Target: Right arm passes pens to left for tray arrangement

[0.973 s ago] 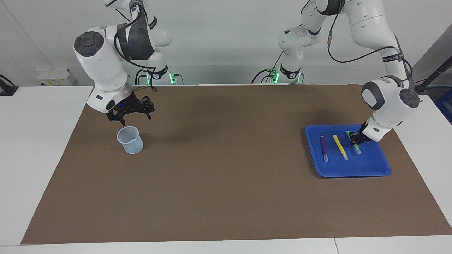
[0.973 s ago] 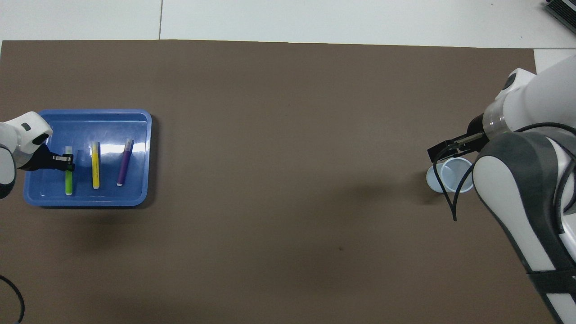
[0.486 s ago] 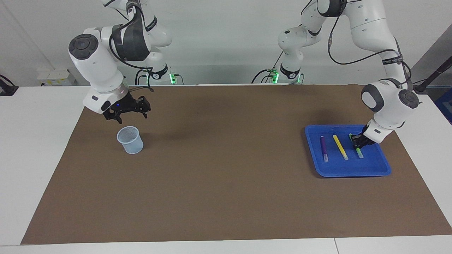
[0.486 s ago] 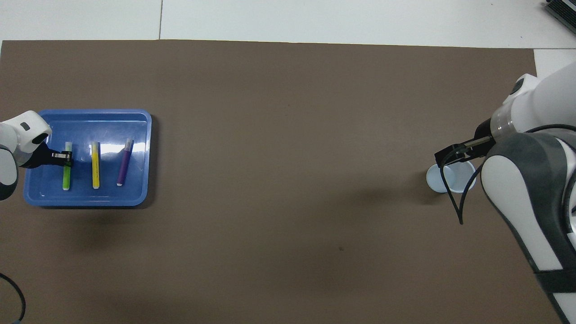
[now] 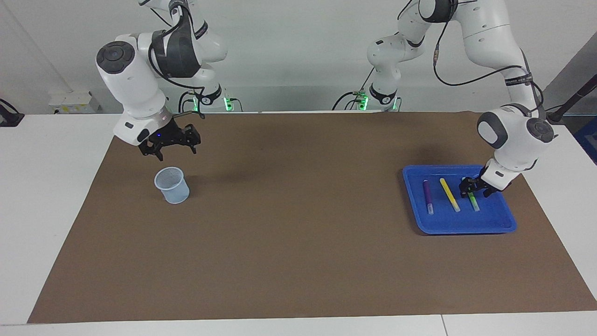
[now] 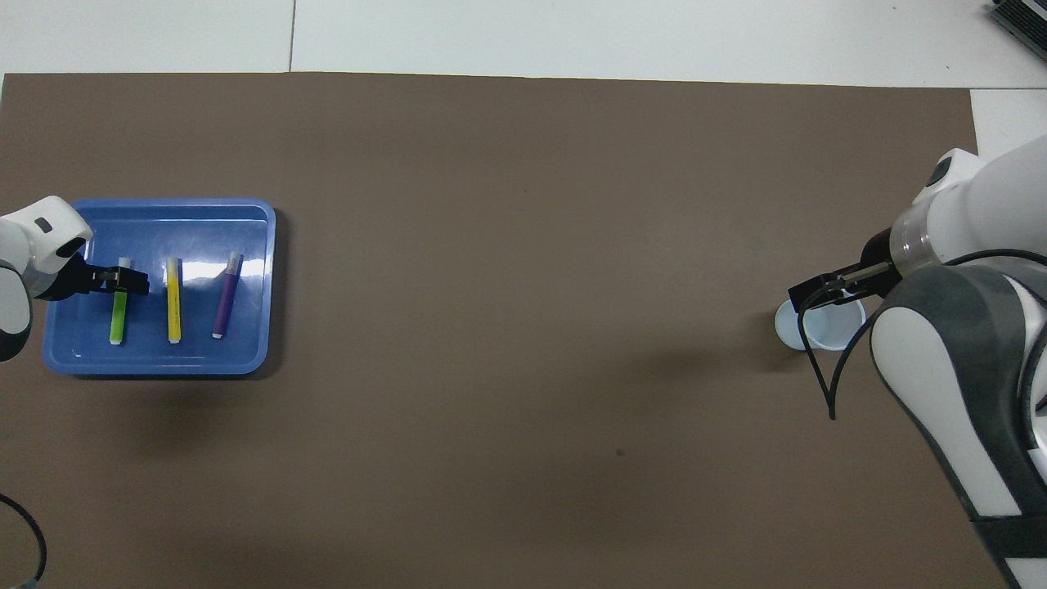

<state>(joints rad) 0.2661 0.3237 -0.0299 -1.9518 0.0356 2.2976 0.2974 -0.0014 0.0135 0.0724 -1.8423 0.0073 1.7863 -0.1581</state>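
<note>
Lying side by side in the blue tray (image 5: 489, 223), at the left arm's end of the table: purple pen (image 5: 427, 197), yellow pen (image 5: 449, 194), green pen (image 5: 474, 201), whitish tips at six o'clock in the facing view. Left gripper (image 5: 475, 188) sits low over the green pen, fingers spread and released; right gripper (image 5: 170, 144), empty and spread, waits above the pale cup (image 5: 172, 185). Judged stage: final placement done; next move calls for lifting the left gripper straight up without nudging the green pen.
</note>
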